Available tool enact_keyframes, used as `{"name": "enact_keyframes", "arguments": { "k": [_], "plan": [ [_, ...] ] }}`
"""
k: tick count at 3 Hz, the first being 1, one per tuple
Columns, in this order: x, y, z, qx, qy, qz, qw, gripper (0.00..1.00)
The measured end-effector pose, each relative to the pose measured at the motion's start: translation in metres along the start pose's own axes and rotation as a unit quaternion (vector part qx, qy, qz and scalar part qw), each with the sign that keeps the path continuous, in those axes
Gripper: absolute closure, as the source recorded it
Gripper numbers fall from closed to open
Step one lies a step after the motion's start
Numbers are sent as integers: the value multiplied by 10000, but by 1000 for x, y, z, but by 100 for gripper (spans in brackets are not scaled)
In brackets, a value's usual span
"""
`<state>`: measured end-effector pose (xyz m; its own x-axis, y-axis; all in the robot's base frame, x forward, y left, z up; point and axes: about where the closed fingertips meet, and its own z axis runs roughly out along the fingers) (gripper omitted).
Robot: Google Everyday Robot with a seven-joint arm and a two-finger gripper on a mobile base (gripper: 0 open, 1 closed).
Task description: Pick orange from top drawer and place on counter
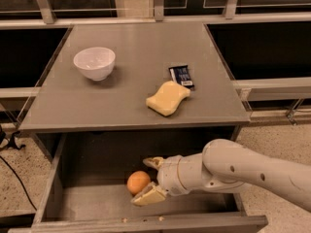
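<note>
The orange [138,181] lies on the flat grey bottom of the open top drawer [82,205], left of centre. My gripper [148,179] is inside the drawer, reaching in from the right. Its fingers are open, one fingertip [151,161] behind the orange and one [144,198] in front, right at the fruit's right side. The white arm [243,171] stretches off to the right. The grey counter [131,96] sits above the drawer.
On the counter stand a white bowl [94,62] at the back left, a pale yellow wavy sponge [168,97] and a dark snack packet [181,75] at the right. Metal railings run behind and beside the counter. Small crumbs lie by the drawer's front panel [146,223].
</note>
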<state>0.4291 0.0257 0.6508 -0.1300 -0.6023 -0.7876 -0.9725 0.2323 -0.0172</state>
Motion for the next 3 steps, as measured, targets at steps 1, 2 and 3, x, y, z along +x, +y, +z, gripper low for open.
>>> {"name": "enact_keyframes", "arguments": {
  "k": [1, 2, 3],
  "plan": [
    [2, -1, 7, 78, 19, -75, 9999, 33],
    [6, -6, 13, 156, 61, -104, 9998, 33],
    [11, -11, 18, 201, 122, -143, 9996, 33]
  ]
}}
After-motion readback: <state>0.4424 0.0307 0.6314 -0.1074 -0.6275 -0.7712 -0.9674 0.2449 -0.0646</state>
